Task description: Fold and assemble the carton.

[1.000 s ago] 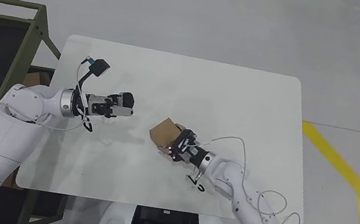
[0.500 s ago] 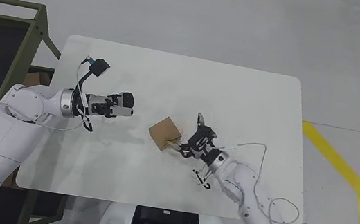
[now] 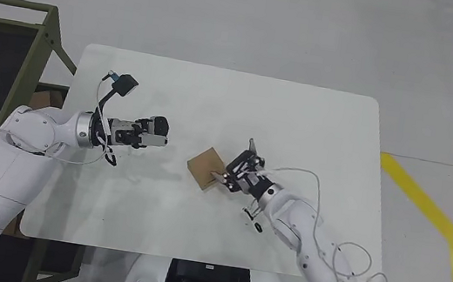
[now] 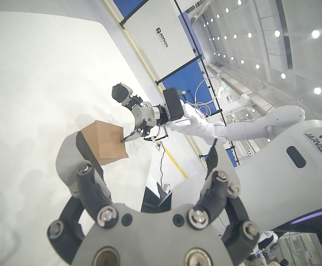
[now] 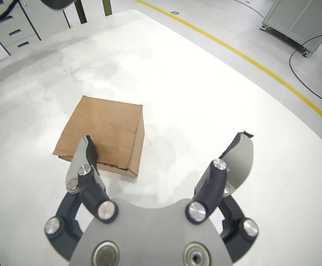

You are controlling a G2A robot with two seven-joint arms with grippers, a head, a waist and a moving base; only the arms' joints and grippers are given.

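The carton (image 5: 100,131) was matt brown cardboard, creased. The tabletop (image 5: 201,95) looked smooth, white, faintly glossy. The right hand (image 5: 164,138) was grey metal lined with black rubber.

The top view looks straight down from overhead onto the whole table (image 3: 300,117). The left wrist view faces across the table from farther away; the right wrist view looks down on it from close by. All three share the carton (image 3: 206,167), near the top frame's centre.

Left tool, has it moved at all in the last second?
No. The left tool stays at the same spot over the white table, just as far from its near edge, open and apart from the carton.
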